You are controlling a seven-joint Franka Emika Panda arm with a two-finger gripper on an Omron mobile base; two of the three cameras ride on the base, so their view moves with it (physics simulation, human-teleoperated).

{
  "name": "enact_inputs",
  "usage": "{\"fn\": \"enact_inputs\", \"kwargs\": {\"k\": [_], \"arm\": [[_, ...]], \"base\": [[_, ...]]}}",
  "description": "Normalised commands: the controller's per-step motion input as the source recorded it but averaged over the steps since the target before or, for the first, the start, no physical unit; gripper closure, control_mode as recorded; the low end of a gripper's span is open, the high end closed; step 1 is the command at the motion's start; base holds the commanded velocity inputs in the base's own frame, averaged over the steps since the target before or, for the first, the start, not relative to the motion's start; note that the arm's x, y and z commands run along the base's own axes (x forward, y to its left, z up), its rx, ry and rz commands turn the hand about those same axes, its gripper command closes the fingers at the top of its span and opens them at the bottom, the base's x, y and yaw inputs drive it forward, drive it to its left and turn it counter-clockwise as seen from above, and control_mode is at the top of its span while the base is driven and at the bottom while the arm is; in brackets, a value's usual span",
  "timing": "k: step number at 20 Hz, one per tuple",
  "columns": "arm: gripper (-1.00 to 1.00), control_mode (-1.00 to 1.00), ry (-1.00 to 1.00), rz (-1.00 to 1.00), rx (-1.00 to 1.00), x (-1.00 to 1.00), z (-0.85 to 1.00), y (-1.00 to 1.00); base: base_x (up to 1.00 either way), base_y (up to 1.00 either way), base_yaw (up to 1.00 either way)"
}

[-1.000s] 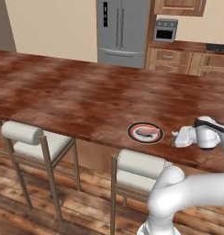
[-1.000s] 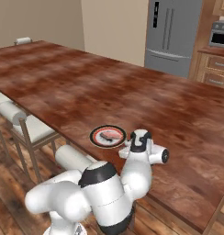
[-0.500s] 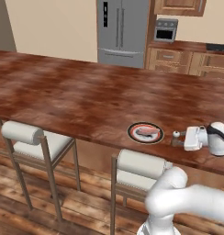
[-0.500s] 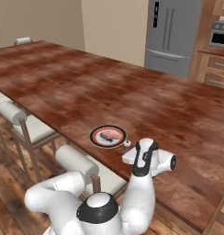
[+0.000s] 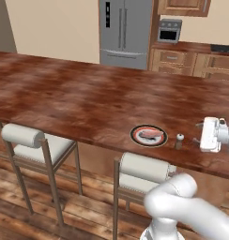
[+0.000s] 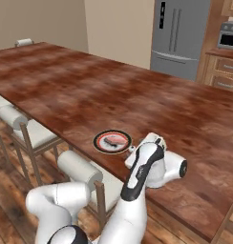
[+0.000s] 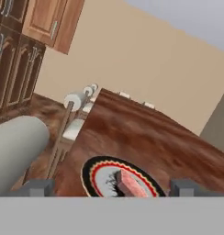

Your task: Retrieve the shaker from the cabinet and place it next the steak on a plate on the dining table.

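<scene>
The shaker (image 5: pixel 179 140) stands upright on the dining table (image 5: pixel 79 98), just right of the plate (image 5: pixel 148 135) with the steak (image 5: pixel 152 135) on it. To the shaker's right, a short gap away, my gripper (image 5: pixel 203 135) hovers open and holds nothing. In the hand view the fingertips (image 7: pixel 38 187) stand wide apart, with the plate (image 7: pixel 118 176) and steak (image 7: pixel 132 183) ahead between them. The right base view has the plate (image 6: pixel 112 141) just left of my hand. A wooden cabinet (image 7: pixel 13 64) with arched doors shows at the hand view's upper left.
Two white-cushioned stools (image 5: pixel 25 136) (image 5: pixel 144 168) stand under the table's near edge, one right below the plate. A steel fridge (image 5: pixel 125 30), an oven (image 5: pixel 169 30) and wooden counters (image 5: pixel 196 61) line the back wall. The table stretches far left.
My gripper has opened and let go of the shaker, then drawn back to the right. The shaker stays standing beside the plate.
</scene>
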Motion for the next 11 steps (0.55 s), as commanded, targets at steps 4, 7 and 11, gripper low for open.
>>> {"fn": "enact_inputs", "kwargs": {"k": [4,7,11], "arm": [[-1.0,-1.0,-0.23,0.0,-0.37,-0.58,0.98,0.31],[-1.0,-1.0,-0.24,-0.06,-0.56,-0.64,0.92,0.36],[-1.0,-1.0,-0.21,-0.13,-0.55,-0.57,0.62,0.28]], "base": [[0.0,0.0,0.0],[0.0,0.0,0.0],[0.0,0.0,0.0]]}}
